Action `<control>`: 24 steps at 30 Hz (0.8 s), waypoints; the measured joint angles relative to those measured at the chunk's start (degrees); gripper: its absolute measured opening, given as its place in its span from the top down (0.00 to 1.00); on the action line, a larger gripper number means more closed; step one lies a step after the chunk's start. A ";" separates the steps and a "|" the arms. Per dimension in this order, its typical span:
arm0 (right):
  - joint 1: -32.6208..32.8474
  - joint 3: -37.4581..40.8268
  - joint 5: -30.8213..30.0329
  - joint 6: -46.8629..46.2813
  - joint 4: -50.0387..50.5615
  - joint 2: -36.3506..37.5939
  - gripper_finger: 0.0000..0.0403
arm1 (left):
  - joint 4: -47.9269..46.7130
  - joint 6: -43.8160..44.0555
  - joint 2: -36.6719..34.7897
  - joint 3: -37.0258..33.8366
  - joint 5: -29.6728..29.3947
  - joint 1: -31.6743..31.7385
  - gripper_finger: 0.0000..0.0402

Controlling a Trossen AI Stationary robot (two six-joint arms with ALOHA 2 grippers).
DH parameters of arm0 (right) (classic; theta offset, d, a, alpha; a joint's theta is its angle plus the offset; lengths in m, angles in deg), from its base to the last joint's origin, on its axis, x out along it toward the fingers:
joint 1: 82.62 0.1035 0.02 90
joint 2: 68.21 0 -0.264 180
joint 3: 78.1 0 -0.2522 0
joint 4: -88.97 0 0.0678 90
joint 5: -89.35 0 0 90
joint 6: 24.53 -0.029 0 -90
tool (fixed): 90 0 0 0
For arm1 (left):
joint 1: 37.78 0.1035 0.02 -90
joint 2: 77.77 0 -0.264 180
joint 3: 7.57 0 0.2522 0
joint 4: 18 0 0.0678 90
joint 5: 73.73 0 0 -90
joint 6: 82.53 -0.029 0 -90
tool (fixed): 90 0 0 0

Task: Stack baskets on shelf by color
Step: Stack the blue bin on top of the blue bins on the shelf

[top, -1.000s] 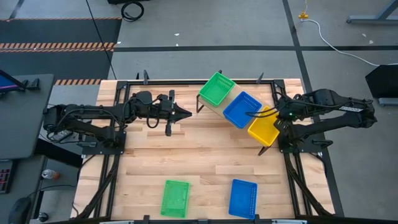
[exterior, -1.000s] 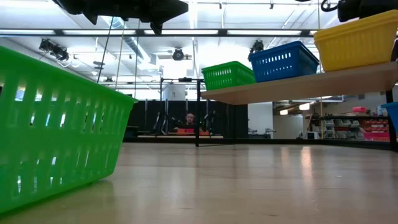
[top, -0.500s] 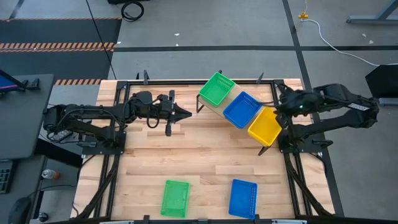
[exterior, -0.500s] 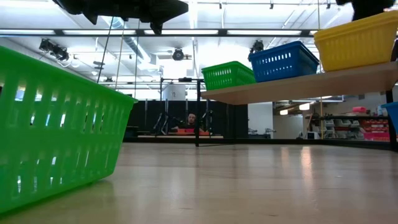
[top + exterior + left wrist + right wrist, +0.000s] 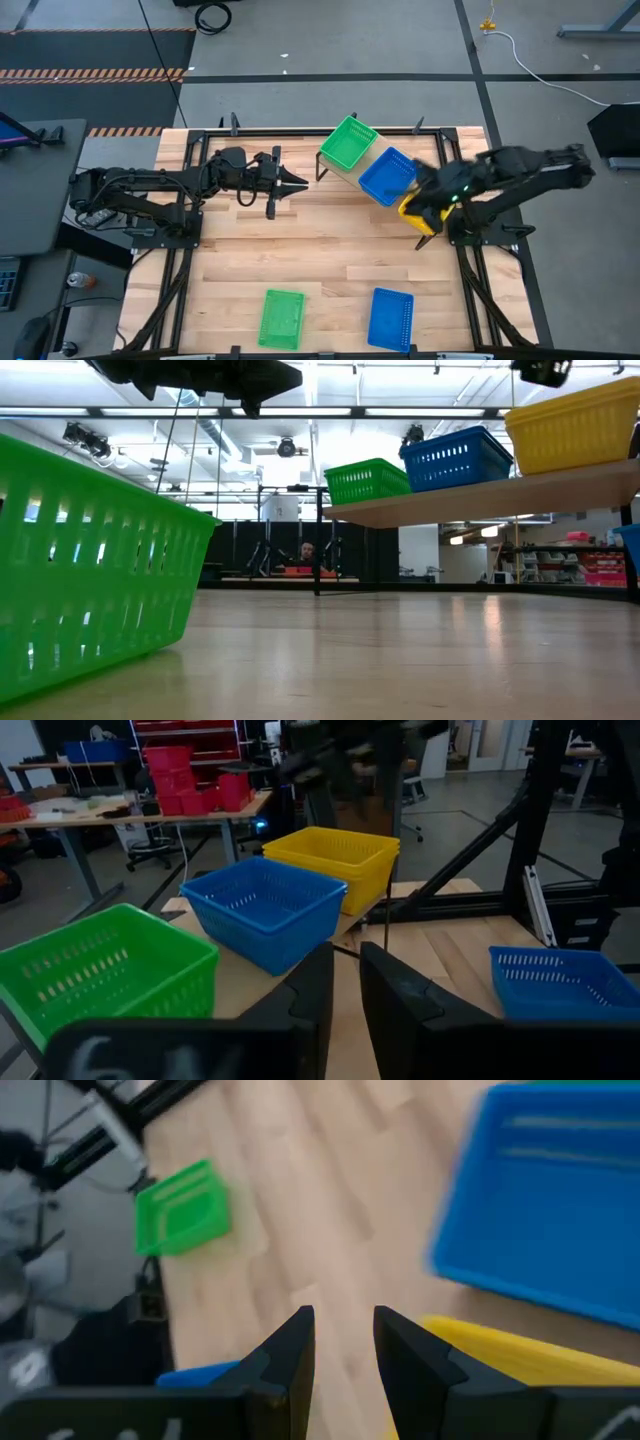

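On the tilted shelf (image 5: 480, 498) near the far edge of the bench (image 5: 330, 260), a green basket (image 5: 348, 142), a blue basket (image 5: 387, 175) and a yellow basket (image 5: 572, 426) sat in a row, while a second green basket (image 5: 282, 319) and a second blue basket (image 5: 390, 319) lay apart near the bench's front edge. The right hand (image 5: 428, 195) hung over the yellow basket at the shelf's right end, its fingers (image 5: 285, 1355) slightly parted and holding nothing. The left hand (image 5: 298, 183) waited over the far left of the bench, fingers (image 5: 312, 995) nearly together and empty.
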 joint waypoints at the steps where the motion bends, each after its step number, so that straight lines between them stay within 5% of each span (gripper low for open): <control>1: 1.47 0.00 0.23 -0.63 -1.27 -1.34 0.72 | -0.20 0.00 0.00 0.00 0.00 0.00 0.84; 24: 32.12 -0.31 4.14 -30.34 -21.75 -30.29 0.72 | -8.09 1.22 0.47 0.00 -2.77 -6.67 0.61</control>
